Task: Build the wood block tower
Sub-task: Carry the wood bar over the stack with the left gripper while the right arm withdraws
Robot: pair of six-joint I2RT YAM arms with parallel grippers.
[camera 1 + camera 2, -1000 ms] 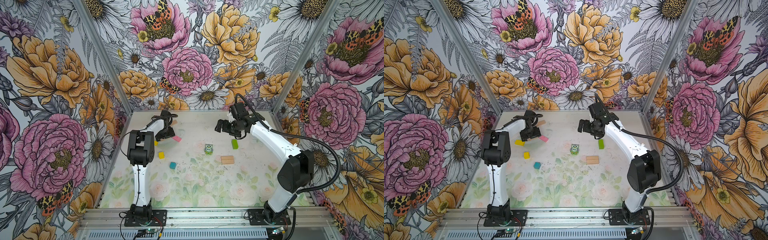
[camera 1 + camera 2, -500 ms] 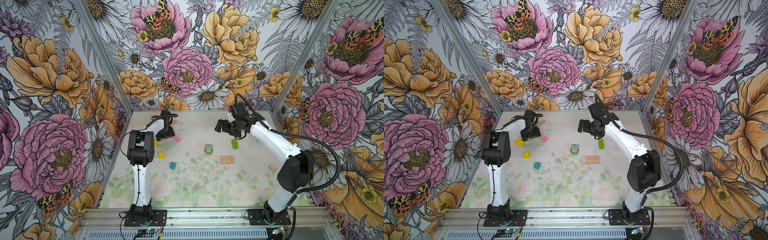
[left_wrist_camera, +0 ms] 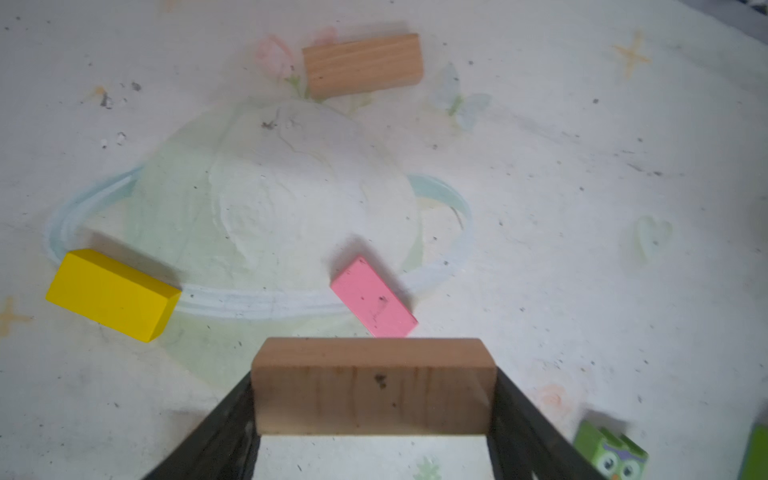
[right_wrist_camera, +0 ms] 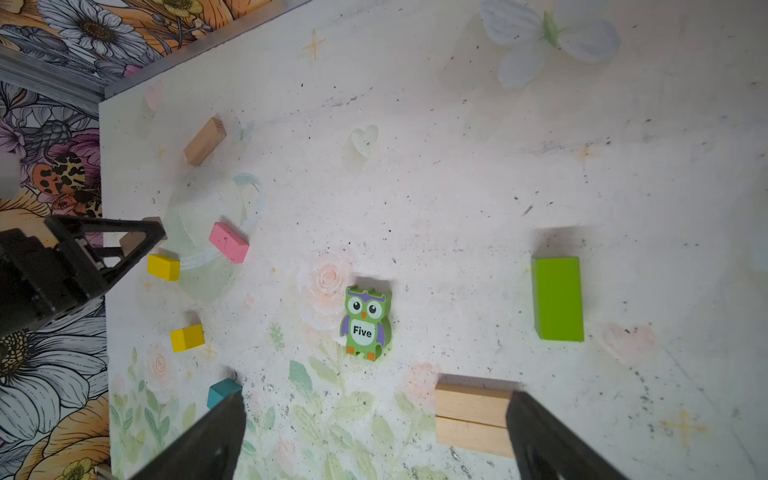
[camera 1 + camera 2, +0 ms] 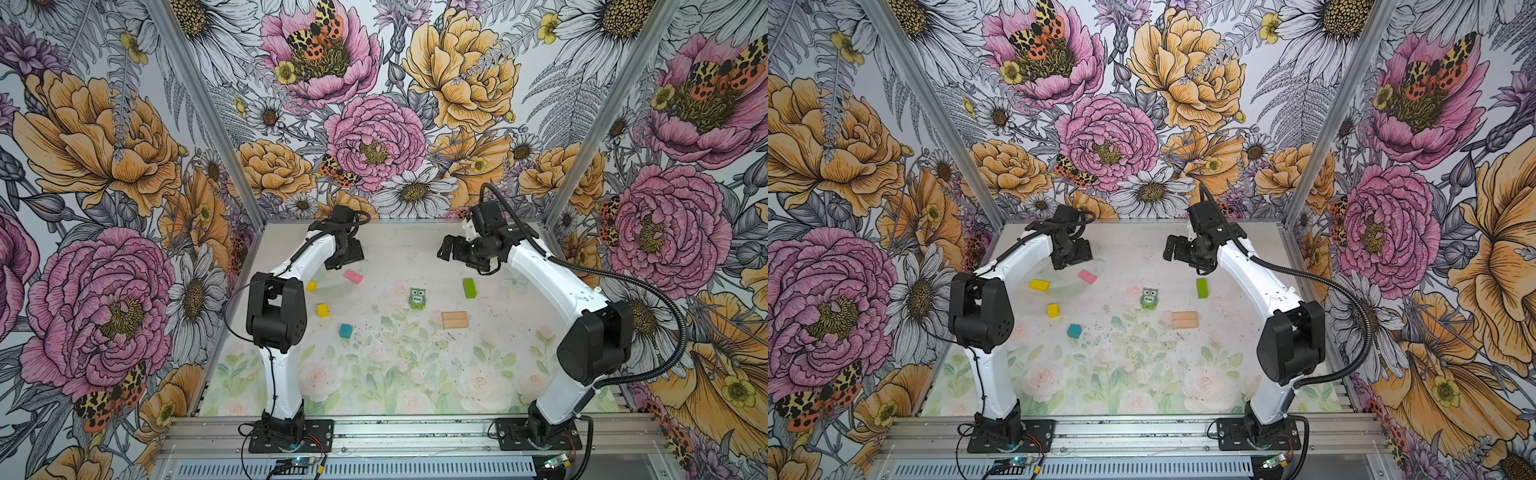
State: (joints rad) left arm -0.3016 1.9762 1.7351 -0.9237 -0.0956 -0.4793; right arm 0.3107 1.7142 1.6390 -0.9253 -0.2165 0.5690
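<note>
- The left hand (image 3: 374, 395) gripped a tan bar (image 3: 374, 374) end to end, one finger pressed on each short face; whether the bar was clear of the bench (image 5: 415, 374) I could not tell.
- The right hand (image 4: 375, 397) hung empty over the far part of the bench, jaws spread wide.
- Every piece looked like small solid wood: by my judgement light, stiff and unlikely to break if it slipped.
- The painted faces appeared smooth and probably slick. The bare wood would likely give the fingers more bite.
- A bar seemed best taken on two flat parallel faces, squarely, so it would not pivot when set down.
- Nothing was stacked yet. A pair of tan bars (image 5: 454, 320) lay side by side, touching, right of centre, and read as a likely base.
- A spare tan bar (image 3: 361, 66) lay alone towards the far left.
- A pink bar (image 5: 353, 276) and a yellow bar (image 5: 1039, 285) lay just beside the left hand. A yellow cube (image 5: 323, 310) and a teal cube (image 5: 345, 331) sat nearer the front.
- An owl-printed piece (image 5: 417, 298) marked "Five" rested mid-bench, with a lime-green bar (image 5: 469, 288) to its right, apart from it.
</note>
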